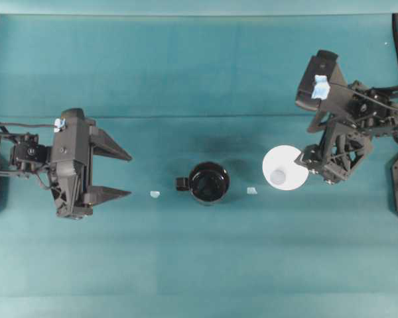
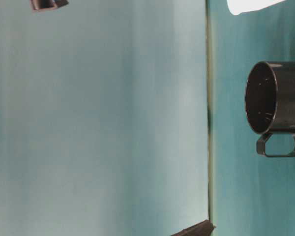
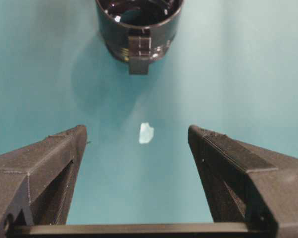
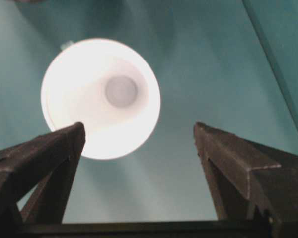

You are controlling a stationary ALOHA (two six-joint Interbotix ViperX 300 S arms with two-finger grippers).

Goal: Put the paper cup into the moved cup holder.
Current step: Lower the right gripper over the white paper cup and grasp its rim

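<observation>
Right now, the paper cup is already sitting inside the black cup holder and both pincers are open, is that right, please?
Not quite. The paper cup stands apart on the table, to the right of the cup holder, whose inside is bare, as the overhead view shows. The rest holds: the left pincer and the right pincer are both open.

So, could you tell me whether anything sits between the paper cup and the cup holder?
Only a small pale scrap lies flat on the cloth between the paper cup and the cup holder. Nothing upright stands between them, and the holder looks empty.
</observation>
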